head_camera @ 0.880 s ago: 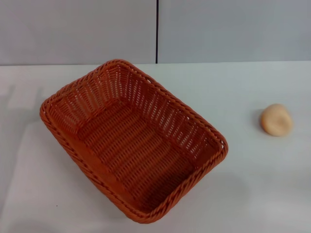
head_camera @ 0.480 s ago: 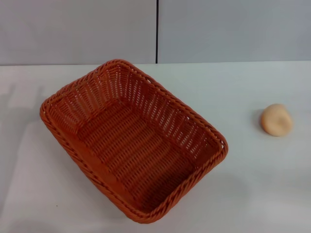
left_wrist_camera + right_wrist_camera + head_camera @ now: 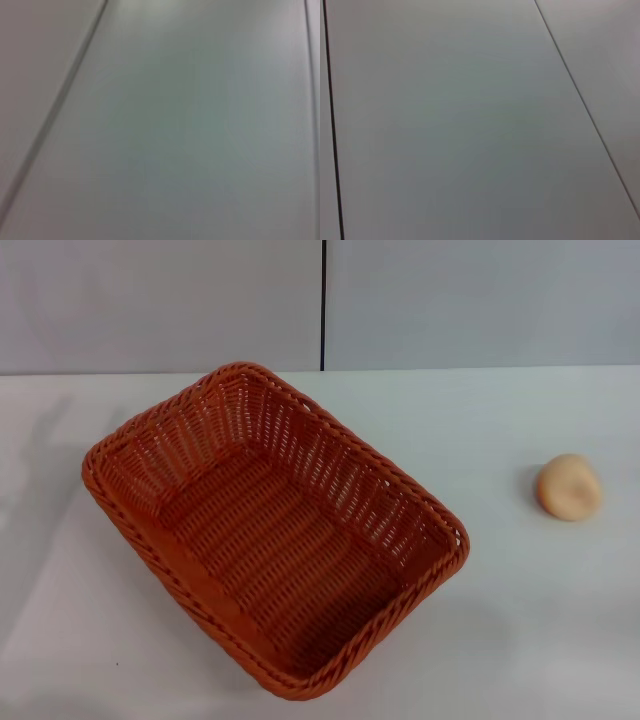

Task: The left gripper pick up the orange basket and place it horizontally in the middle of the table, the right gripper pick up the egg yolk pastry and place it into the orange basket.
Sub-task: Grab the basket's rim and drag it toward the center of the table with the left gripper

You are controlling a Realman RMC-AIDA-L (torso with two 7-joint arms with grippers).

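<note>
From the head view I see neither claw, so I can't place anything against them or tell how their fingers stand; both wrist views give me only plain grey panelling. The orange basket (image 3: 275,530) sits skewed on the white table (image 3: 520,620), left of centre. The egg yolk pastry (image 3: 569,487) lies well apart to its right.

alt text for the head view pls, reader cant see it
An empty orange basket sits at an angle on the left half of a white table, and a small round egg yolk pastry lies apart from it near the right edge. A grey panelled wall runs behind; no robot arm or gripper shows.
</note>
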